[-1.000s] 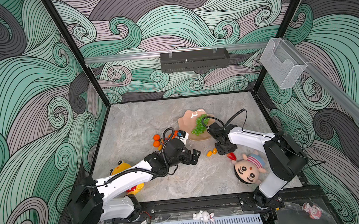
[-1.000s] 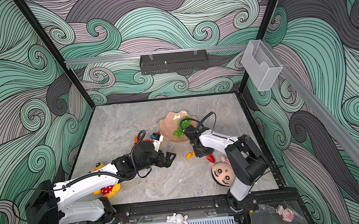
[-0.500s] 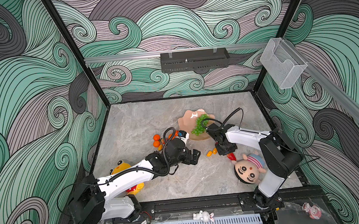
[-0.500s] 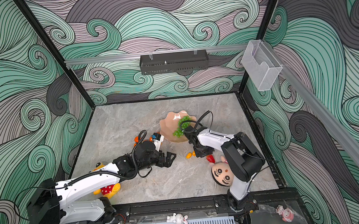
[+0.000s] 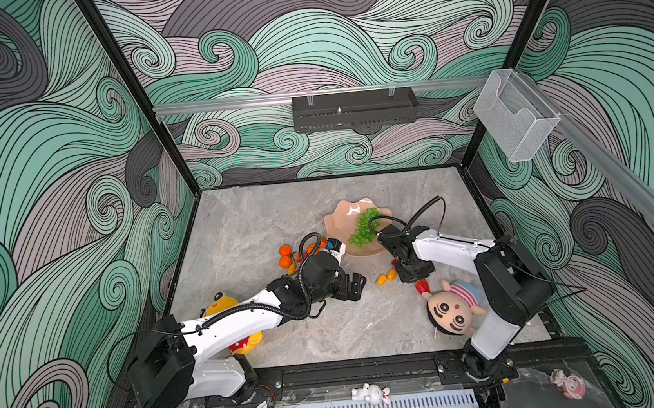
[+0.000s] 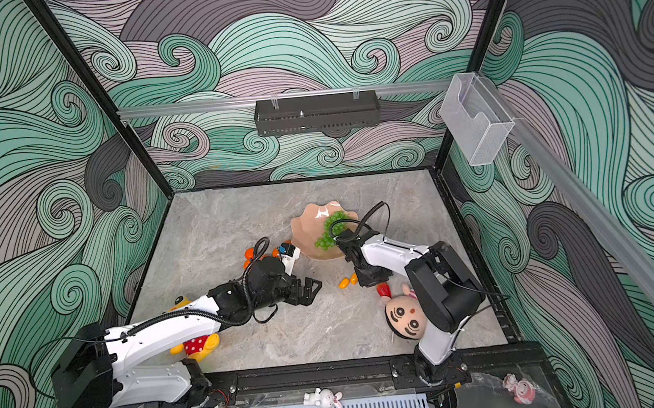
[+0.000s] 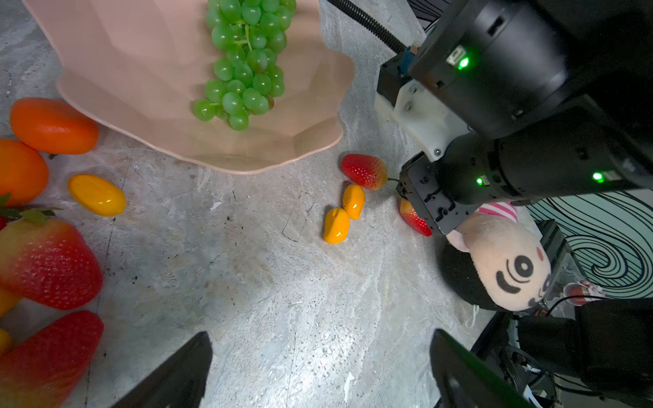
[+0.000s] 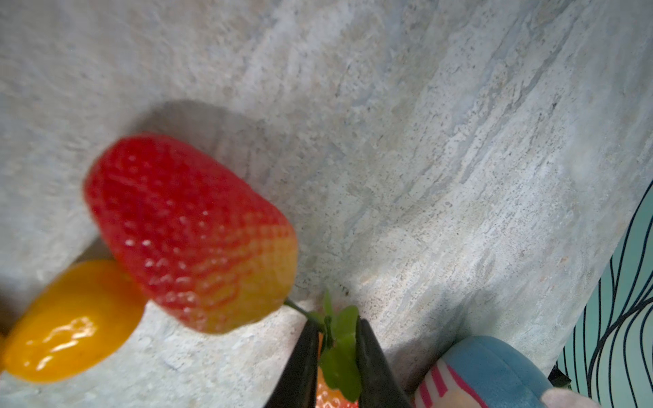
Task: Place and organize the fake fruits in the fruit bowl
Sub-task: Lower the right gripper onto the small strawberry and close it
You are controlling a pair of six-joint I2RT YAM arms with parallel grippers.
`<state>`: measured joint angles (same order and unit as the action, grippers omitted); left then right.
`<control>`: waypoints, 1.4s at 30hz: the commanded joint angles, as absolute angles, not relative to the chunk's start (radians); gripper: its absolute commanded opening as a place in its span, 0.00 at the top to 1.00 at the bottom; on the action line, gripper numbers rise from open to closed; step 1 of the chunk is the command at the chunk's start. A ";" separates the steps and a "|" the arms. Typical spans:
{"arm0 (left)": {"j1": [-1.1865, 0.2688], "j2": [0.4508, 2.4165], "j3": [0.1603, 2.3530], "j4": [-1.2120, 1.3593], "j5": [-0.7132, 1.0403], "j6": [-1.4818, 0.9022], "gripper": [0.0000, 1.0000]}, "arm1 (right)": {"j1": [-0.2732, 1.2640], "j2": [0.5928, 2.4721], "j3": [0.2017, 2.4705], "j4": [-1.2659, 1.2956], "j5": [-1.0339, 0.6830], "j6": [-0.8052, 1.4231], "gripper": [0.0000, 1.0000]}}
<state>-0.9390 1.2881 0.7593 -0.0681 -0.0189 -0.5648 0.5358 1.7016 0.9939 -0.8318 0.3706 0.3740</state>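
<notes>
Just narrowed right pincer (image 8: 335, 323) to clamp strawberry (image 8: 190, 233) by its green top, keeping left pincer (image 7: 319, 339) wide apart. Looks ready for lift into fruit bowl (image 7: 141, 88).

The glossy scalloped bowl (image 7: 141, 88) is pale salmon-pink, the plastic grape bunch (image 7: 243, 70) green; right of centre, 2 oval plastic kumquats (image 7: 335, 226) are yellow-orange, 1 plastic strawberry (image 7: 364, 171) red fading yellow.

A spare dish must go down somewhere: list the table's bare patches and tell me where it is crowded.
Bare: the far-left stretch of table between the back wall and the fruit bowl; the front middle between left hand, plush doll and front rail. Crowded: tangerines beside the bowl on the left arm's side; kumquats and strawberries around the right hand.
</notes>
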 commanded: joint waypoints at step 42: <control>-0.943 1.297 0.883 -0.135 -0.039 -0.528 0.01 | 0.456 1.434 0.929 -0.852 0.400 0.415 1.00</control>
<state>-0.9390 1.2949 0.8391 -0.1051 -0.0193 -0.5350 0.4664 1.4986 0.9436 -0.8345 0.3668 0.3851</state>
